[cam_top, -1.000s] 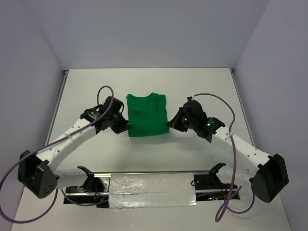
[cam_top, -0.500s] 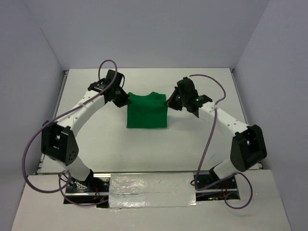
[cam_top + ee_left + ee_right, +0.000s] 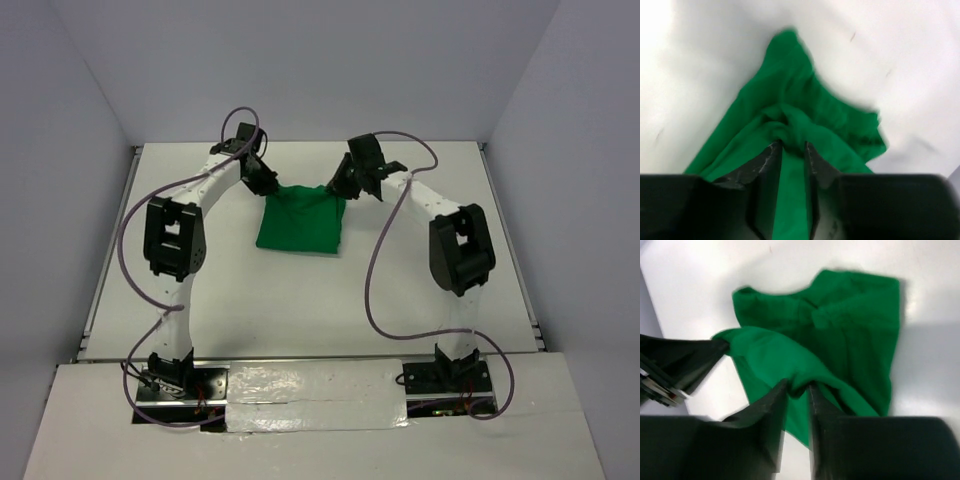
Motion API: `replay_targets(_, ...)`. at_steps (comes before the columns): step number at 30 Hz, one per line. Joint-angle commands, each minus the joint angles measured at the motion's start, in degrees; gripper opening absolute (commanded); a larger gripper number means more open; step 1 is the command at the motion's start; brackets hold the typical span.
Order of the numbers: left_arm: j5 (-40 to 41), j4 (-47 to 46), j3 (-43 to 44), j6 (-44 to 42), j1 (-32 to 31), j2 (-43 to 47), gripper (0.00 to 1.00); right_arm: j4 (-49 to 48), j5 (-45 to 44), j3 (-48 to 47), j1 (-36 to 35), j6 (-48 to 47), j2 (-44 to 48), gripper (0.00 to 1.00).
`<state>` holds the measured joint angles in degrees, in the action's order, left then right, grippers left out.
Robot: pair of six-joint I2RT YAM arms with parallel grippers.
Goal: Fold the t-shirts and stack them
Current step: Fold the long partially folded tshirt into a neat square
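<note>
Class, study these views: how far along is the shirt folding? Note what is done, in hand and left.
Done: the green t-shirt is a compact folded bundle. In hand: the left pincer and right pincer are each letting go of a far corner, with the cloth drawn up to them. Left: lay that edge down, finish releasing, square the fold. No other shirt shows for stacking.

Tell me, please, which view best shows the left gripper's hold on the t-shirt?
Left wrist view: the left gripper is letting go of a bunched fold of the t-shirt, close up. The top view shows it small and distant; the right wrist view catches it at the frame's edge.
</note>
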<state>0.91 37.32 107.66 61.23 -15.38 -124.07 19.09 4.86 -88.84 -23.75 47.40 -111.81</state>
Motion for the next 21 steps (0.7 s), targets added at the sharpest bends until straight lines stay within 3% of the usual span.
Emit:
replay_targets(1, -1.5, -0.3, 10.1, -2.2, 2.0, -7.6, 0.4, 0.4, 0.9, -8.3, 1.9, 0.3, -5.3, 0.45)
replay_targets(2, -1.6, 3.7, 18.1, -2.9, 2.5, -9.9, 0.53, 0.2, 0.9, -10.4, 2.2, 0.5, -6.8, 0.52)
replay_targets(3, -2.0, 5.4, 21.9, -3.2, 2.6, -13.2, 0.77, -0.5, 1.5, -10.9, 2.7, 0.4, -7.0, 0.58)
replay_targets(5, -2.1, 4.9, 25.9, -6.4, 2.5, -13.0, 0.89, -0.4, 1.8, -12.3, 2.8, -0.1, -6.8, 0.62)
replay_targets(6, 0.7, 2.8, 24.0, -7.8, 1.4, -8.3, 0.99, 0.4, 1.2, -12.4, 2.8, -0.8, -5.2, 0.62)
replay_targets(10, 5.4, -13.3, 3.4, -14.6, -0.6, 10.3, 0.99, 0.0, -3.5, -5.8, 2.7, -5.6, 4.2, 0.63)
replay_targets(13, 5.8, -15.6, -7.7, -17.1, -0.6, 18.1, 0.99, -1.3, -4.1, 4.1, 2.2, -7.4, 10.6, 0.6)
replay_targets(17, 7.3, -14.4, -14.7, -20.0, -2.8, 24.9, 0.99, 0.6, -2.3, 9.3, 1.3, -9.5, 13.8, 0.6)
replay_targets(21, 9.1, -20.3, -28.6, -23.2, -5.2, 32.0, 0.99, -1.4, -4.8, 16.1, 0.5, -11.5, 18.6, 0.63)
